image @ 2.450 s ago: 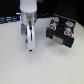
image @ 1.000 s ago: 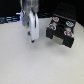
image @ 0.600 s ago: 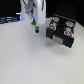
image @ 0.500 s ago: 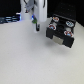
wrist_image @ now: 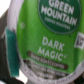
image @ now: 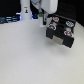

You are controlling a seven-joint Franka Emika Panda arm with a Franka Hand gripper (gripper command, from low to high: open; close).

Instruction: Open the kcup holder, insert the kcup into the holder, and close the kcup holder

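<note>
The kcup holder [image: 61, 41] is a black box at the exterior view's upper right. Its drawer top shows round slots with several pods in them. My gripper [image: 44, 16] hangs at the top of that view, just to the holder's left and blurred. The kcup [wrist_image: 47, 35] fills the wrist view. Its green lid reads "Green Mountain Dark Magic" above a white rim, very close to the camera, held in my gripper. The kcup itself does not show clearly in the exterior view. One of my fingertips shows at the left of the wrist view.
The tall white base of my arm stands at the back, to the exterior view's left of my gripper. The white table [image: 35, 60] spreads in front of the holder. Dark clutter lines the far left edge.
My arm has moved from the table's middle toward the back and to the exterior view's right, ending beside the holder.
</note>
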